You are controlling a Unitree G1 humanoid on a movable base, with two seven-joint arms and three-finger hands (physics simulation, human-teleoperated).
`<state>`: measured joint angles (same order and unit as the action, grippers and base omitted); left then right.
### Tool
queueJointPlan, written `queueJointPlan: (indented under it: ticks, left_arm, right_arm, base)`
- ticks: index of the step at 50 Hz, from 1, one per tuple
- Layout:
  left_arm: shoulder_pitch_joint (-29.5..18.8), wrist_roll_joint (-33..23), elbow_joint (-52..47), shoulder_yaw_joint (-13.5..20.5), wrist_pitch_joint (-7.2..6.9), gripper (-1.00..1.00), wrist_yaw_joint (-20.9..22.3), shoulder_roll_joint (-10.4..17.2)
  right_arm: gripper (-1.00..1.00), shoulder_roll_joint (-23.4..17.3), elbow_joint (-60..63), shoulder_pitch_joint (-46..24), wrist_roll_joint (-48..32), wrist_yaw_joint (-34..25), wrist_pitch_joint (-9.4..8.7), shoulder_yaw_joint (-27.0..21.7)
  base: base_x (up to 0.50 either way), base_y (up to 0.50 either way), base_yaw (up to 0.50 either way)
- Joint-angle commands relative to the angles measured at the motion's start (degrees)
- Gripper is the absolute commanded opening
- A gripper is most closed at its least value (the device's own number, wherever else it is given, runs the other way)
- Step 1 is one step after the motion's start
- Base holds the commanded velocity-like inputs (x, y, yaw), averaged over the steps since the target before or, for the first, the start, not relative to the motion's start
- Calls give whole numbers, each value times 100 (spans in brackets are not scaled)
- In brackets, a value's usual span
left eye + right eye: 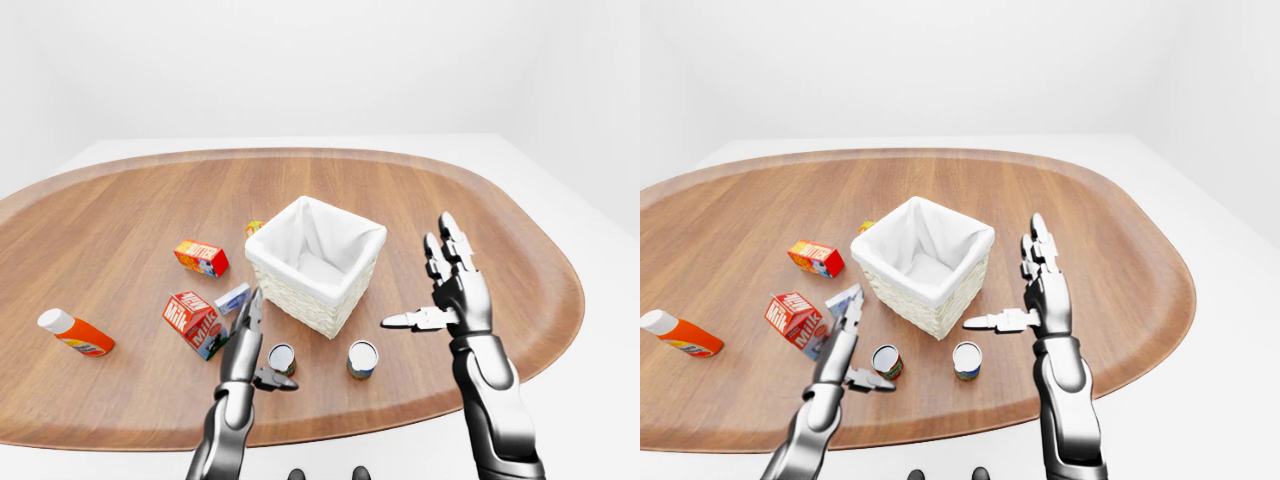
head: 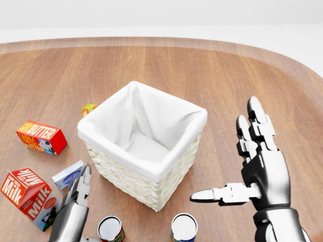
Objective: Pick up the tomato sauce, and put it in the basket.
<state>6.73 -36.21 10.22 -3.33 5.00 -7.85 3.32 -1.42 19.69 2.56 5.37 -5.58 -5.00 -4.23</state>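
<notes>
Tomato sauce (image 2: 111,229): a small round can, red label, pale silvery lid. Stands upright on the wooden tabletop (image 1: 150,200) with its long axis vertical and lid facing up, just below the near corner of the woven basket (image 2: 108,164) with its white cloth lining, apart from it. Flanked on the right by a second can (image 2: 183,227) with a blue-and-white label, likewise upright.

Cut off at the bottom edge in the head view, so only lid and upper label visible there; shown whole in the eye views, along with an orange bottle (image 1: 75,333) lying far left, outside the head view altogether.

Left hand (image 1: 250,350) just beside the can, fingers spread and pointing up the view, thumb reaching toward the red label but closed round nothing. Right hand (image 2: 260,171) raised to the right of the basket, fingers apart and upright, thumb stretched leftward, empty.

Milk carton (image 2: 28,194) and butter box (image 2: 41,136) further left.
</notes>
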Motion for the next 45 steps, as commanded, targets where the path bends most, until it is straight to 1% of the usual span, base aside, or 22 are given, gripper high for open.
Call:
queueJointPlan:
  ticks: [1,10,29,37,45]
  left_arm:
    - [-155,-13,393,17,0,100,-133,14]
    - [-303,-3,678,46,0,100,-225,32]
    - [-377,-20,858,50,0,100,-293,38]
    - [-480,-65,1092,9,0,100,-387,28]
    - [-509,-45,1097,28,0,100,-378,34]
  right_arm:
    - [100,4,-39,3,-6,-3,0,9]
    - [100,3,5,17,-1,0,0,13]
    - [100,5,6,26,-17,-5,0,21]
    - [100,-4,8,-2,1,-4,0,-12]
    - [100,-5,-82,-30,-2,-3,0,-13]
  base:
    - [0,0,0]
    - [0,0,0]
    - [0,0,0]
    - [0,0,0]
    - [0,0,0]
